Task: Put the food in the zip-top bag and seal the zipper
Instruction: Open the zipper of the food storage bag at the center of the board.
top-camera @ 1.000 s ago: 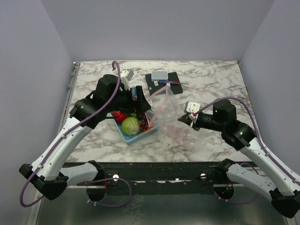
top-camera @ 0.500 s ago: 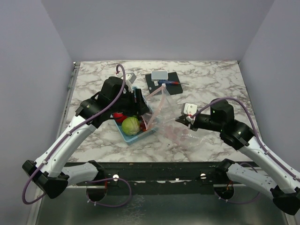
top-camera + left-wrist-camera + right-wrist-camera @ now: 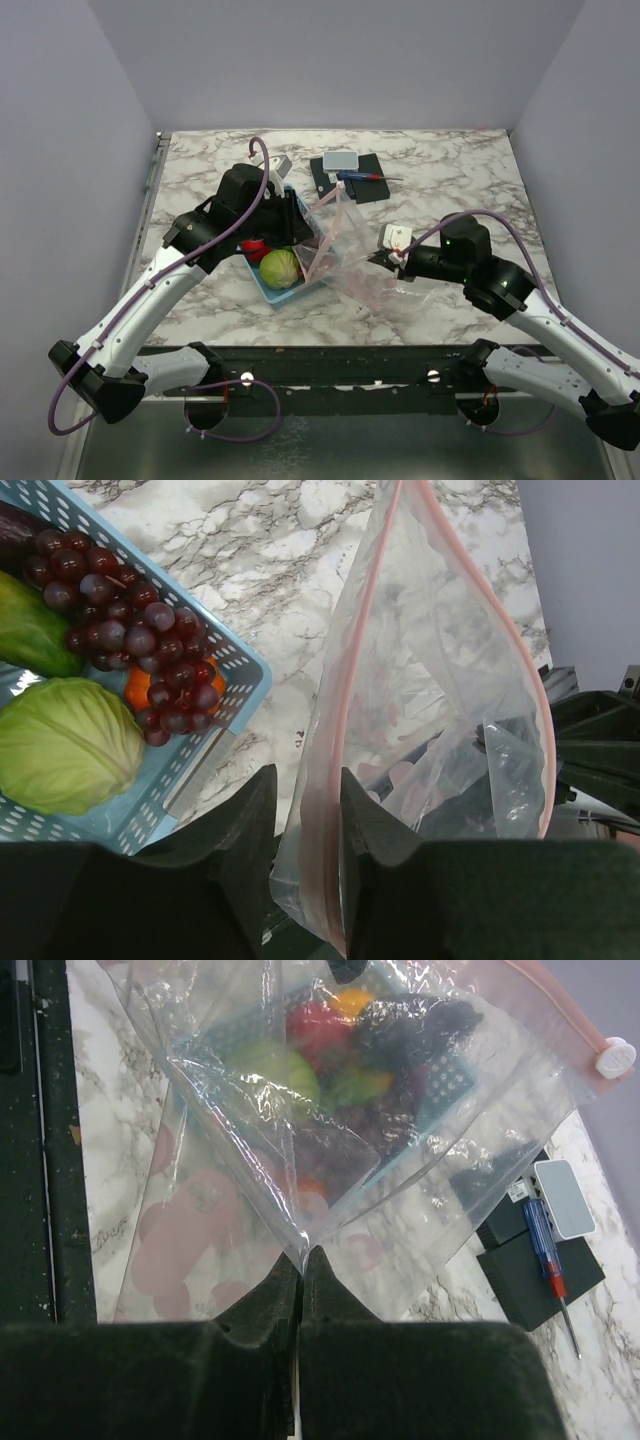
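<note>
The zip-top bag (image 3: 348, 232) stands held up between my two arms, its mouth open. My left gripper (image 3: 308, 805) straddles one side of the pink zipper (image 3: 345, 680); the strip lies against the right finger, a gap shows on the left, so the jaws are open. My right gripper (image 3: 302, 1260) is shut on a pinch of the bag (image 3: 300, 1090) low on its side. The white slider (image 3: 613, 1058) sits at the strip's end. The food lies in the light-blue basket (image 3: 215, 750): green cabbage (image 3: 65, 742), purple grapes (image 3: 140, 640), an orange piece (image 3: 135, 685).
The basket (image 3: 300, 290) sits left of the bag, under my left arm, with the cabbage (image 3: 280, 268) inside. Behind the bag are a black block (image 3: 345, 175) with a small white box on it and a blue-and-red screwdriver (image 3: 545, 1250).
My left gripper's jaws have narrowed around the bag's pink strip. The right gripper has drawn left with the bag, pulling its side closer to the basket.
</note>
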Robot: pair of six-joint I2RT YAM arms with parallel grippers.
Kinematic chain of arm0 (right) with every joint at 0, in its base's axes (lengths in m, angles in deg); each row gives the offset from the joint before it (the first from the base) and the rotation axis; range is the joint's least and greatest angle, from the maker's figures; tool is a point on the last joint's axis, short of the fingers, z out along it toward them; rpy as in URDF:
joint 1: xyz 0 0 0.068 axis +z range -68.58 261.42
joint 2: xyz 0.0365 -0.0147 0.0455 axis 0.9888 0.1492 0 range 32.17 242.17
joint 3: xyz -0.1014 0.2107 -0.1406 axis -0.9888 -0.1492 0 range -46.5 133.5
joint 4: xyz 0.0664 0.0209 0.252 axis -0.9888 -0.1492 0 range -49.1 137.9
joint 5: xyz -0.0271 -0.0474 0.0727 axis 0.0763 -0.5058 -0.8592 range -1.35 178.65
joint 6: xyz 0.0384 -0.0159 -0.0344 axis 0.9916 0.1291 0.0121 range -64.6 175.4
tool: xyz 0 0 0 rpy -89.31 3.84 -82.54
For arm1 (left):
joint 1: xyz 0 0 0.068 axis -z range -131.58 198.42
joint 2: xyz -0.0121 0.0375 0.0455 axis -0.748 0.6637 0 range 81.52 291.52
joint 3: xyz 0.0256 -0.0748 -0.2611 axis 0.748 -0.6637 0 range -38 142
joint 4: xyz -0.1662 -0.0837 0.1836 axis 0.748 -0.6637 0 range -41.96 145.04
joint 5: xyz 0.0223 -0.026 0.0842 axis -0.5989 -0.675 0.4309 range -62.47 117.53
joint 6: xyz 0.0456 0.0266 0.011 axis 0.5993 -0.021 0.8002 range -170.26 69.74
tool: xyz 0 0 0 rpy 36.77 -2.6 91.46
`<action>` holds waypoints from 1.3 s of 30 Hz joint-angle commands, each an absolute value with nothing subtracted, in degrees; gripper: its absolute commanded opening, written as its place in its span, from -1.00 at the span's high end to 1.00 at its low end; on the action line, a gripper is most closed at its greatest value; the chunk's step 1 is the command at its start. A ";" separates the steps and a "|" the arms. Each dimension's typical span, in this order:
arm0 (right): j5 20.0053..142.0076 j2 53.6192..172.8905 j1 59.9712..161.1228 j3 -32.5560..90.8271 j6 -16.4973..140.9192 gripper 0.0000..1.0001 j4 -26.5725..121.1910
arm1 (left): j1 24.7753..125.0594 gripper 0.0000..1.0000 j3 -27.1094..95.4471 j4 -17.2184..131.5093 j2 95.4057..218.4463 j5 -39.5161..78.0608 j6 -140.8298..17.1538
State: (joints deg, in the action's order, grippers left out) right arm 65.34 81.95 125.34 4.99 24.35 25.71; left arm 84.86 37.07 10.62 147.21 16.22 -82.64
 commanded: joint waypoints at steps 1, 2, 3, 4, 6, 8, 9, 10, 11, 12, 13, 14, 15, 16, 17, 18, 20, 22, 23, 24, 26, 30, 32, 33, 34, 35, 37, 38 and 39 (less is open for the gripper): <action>68.24 81.99 126.58 5.23 25.20 0.99 27.42 | 84.72 0.42 36.10 11.69 146.85 15.27 -82.87; 68.56 81.96 126.71 5.11 25.24 0.99 27.42 | 84.72 0.46 36.09 11.71 146.78 15.35 -82.80; 68.92 81.93 126.79 5.04 25.29 0.99 27.43 | 84.72 0.55 36.09 11.71 146.70 15.34 -82.74; 69.29 81.85 126.85 5.01 25.45 0.99 27.43 | 84.72 0.68 36.09 11.71 146.65 15.36 -82.63; 69.76 81.72 127.01 4.92 25.62 0.99 27.43 | 84.72 1.00 35.94 11.66 146.65 15.44 -82.37; 70.24 81.42 127.03 4.68 26.16 0.99 27.78 | 84.72 1.00 35.85 11.62 146.44 15.67 -82.31; 70.49 81.23 127.04 4.68 26.47 0.99 27.90 | 84.72 1.00 35.83 11.61 146.28 15.93 -82.33; 70.44 80.99 127.04 4.73 26.89 0.98 27.95 | 84.72 1.00 35.75 11.61 146.07 16.55 -82.34; 70.56 80.84 126.99 4.70 27.45 0.89 28.07 | 84.74 1.00 35.74 11.58 145.77 17.27 -82.34; 70.59 80.54 127.03 4.71 28.17 0.77 28.27 | 84.72 1.00 35.67 11.62 145.58 17.86 -82.42; 70.76 80.40 127.03 4.78 28.93 0.62 28.38 | 84.72 1.00 35.65 11.61 145.37 18.24 -82.42; 70.91 80.32 127.01 5.01 29.63 0.51 28.35 | 84.72 1.00 35.65 11.62 145.15 18.46 -82.47; 71.09 80.38 127.03 5.36 30.52 0.42 28.12 | 84.72 1.00 35.65 11.59 145.01 18.62 -82.55; 71.24 80.46 127.03 5.84 31.23 0.33 27.72 | 84.67 1.00 35.70 11.62 144.77 18.81 -82.60; 71.60 80.53 127.04 6.46 31.95 0.25 27.43 | 84.76 1.00 35.78 11.56 144.61 18.97 -82.60; 71.81 80.67 127.04 6.96 32.95 0.20 27.16 | 84.72 1.00 35.89 11.62 144.36 19.23 -82.60; 72.28 80.82 127.04 7.84 34.45 0.11 26.74 | 84.72 1.00 36.64 11.62 143.88 19.71 -82.33; 73.33 81.34 127.03 9.08 36.61 0.02 26.10 | 84.72 1.00 37.38 11.65 143.31 20.09 -82.10; 73.85 81.73 127.06 9.95 37.59 -0.02 25.53 | 84.72 1.00 37.74 11.70 143.11 20.22 -82.08; 74.21 82.34 127.04 10.86 38.45 -0.05 24.72 | 84.72 1.00 37.98 11.75 142.91 20.31 -82.07; 74.80 83.49 127.01 13.00 40.50 -0.07 23.24 | 84.69 1.00 38.40 11.86 142.62 20.41 -82.20; 77.72 85.77 127.04 17.82 47.17 -0.26 20.80 | 84.76 1.00 38.85 12.07 142.34 20.34 -82.51; 79.17 86.82 127.04 20.84 50.01 -0.35 19.03 | 84.72 1.00 39.05 12.06 142.37 20.35 -82.48; 79.50 87.32 127.04 22.30 51.28 -0.35 18.32 | 84.72 1.00 39.14 12.05 142.46 20.40 -82.51; 80.07 87.85 127.04 23.83 52.76 -0.37 17.70 | 84.72 1.00 39.29 12.06 142.55 20.35 -82.51; 80.60 88.53 127.04 25.48 54.12 -0.38 16.87 | 84.72 1.00 39.38 12.06 142.64 20.36 -82.58; 80.82 90.27 127.04 28.96 56.76 -0.40 14.81 | 84.72 1.00 39.59 12.02 142.96 20.45 -82.77; 80.82 91.23 127.04 30.66 58.05 -0.40 13.88 | 84.72 1.00 39.67 12.06 143.10 20.57 -82.84; 80.99 92.03 127.04 32.53 59.17 -0.41 13.21 | 84.72 1.00 39.76 12.06 143.19 20.74 -82.93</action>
State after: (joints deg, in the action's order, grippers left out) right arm 78.28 89.60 126.74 26.45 51.65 18.41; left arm 84.86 37.64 11.27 143.34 19.26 -82.60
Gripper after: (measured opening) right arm 0.699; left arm 0.005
